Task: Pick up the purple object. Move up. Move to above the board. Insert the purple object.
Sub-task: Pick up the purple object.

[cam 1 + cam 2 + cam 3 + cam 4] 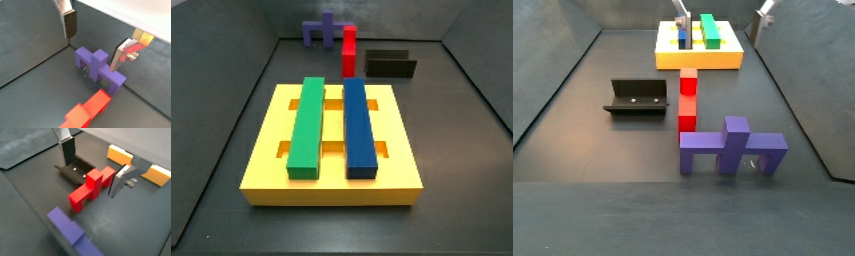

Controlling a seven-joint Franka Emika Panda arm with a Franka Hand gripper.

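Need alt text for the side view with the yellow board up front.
A large yellow board fills the foreground, with a green bar and a blue bar lying side by side along it. Behind stand an upright red block, the purple object and the dark fixture. The gripper is not in this view.

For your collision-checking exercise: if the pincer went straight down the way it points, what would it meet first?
Probably the purple object: in a wrist view it stands below the open pincer, between the fingers' lines. Depth is unclear, so this is a judgement.
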